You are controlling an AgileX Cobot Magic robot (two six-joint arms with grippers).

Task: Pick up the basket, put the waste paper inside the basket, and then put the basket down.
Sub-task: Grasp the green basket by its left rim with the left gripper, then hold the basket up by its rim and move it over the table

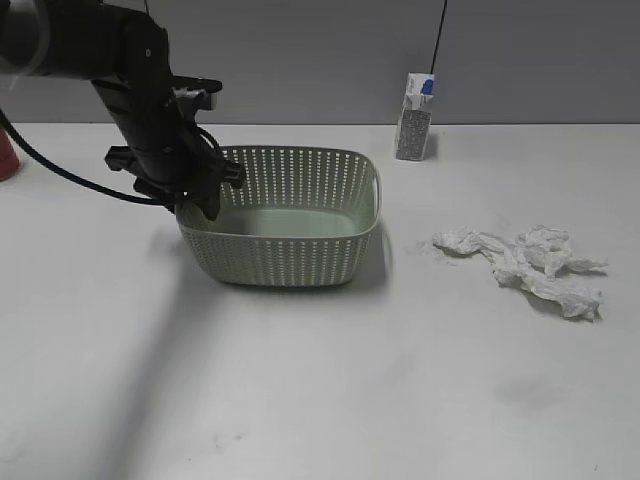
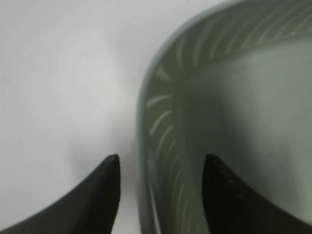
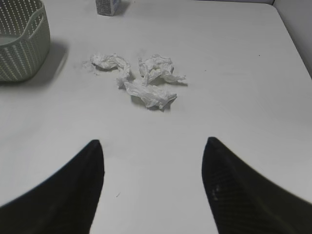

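At the far left edge of the counter a sliver of a red object shows, cut off by the frame. Just right of it the left arm reaches down to the left end of the basket. Its left claw is spread, one finger outside the wall and the other inside, straddling the rim; the fingers do not look pressed against the wall, though the wrist view is blurred. A black cable trails from the arm toward the left edge.

The basket, pale green and perforated, sits left of centre on the counter, nearer the back edge than the front, and appears empty. Behind its right end, at the back edge, a small carton stands upright, well apart from it.

The paper, crumpled white twists, lies on the right half of the counter, apart from the basket, with nothing between them.

The right claw hangs open over bare counter nearer the front edge, holding nothing, the paper beyond its tips.
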